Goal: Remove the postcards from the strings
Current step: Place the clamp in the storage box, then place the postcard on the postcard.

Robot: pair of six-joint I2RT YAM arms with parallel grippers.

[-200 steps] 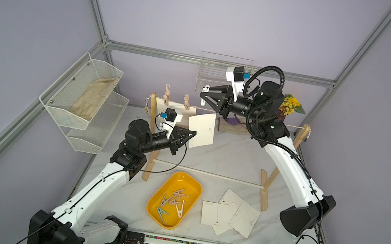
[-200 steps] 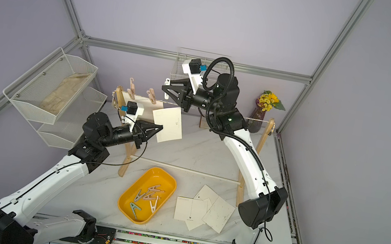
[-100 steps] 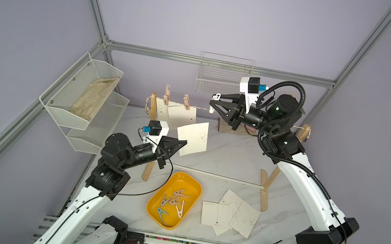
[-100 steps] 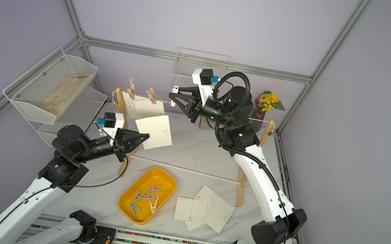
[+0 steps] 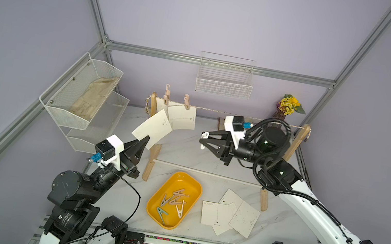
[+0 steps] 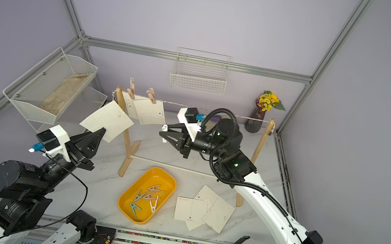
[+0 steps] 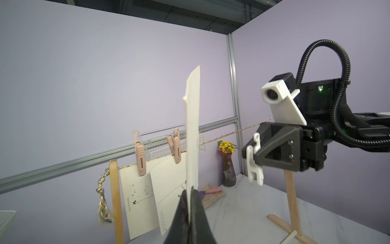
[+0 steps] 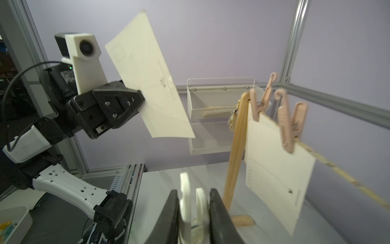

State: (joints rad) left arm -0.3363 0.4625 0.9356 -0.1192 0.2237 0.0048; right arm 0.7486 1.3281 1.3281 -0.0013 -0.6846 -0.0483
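My left gripper (image 5: 145,141) (image 7: 189,191) is shut on the lower edge of one cream postcard (image 5: 154,127) (image 7: 192,131), held in the air to the left of the rack and clear of the string (image 5: 218,111). Two more postcards (image 5: 179,120) hang from the string near the left post under pink clothespins (image 5: 186,100). My right gripper (image 5: 204,141) (image 8: 194,191) is shut on a white clothespin (image 8: 185,190), below the string at mid-span. Several loose postcards (image 5: 227,212) lie on the table at the front right.
A yellow tray (image 5: 155,202) with several clothespins sits in front of the rack. The rack's wooden posts (image 5: 152,158) (image 5: 296,143) are joined by a white rod (image 5: 207,173). Mesh shelves (image 5: 79,96) stand at the left, a wire basket (image 5: 224,84) on the back wall, a flower vase (image 5: 283,111) at the back right.
My left arm has drawn back to the front left, carrying the postcard away from the string. My right gripper has dropped below the string with the white clothespin.
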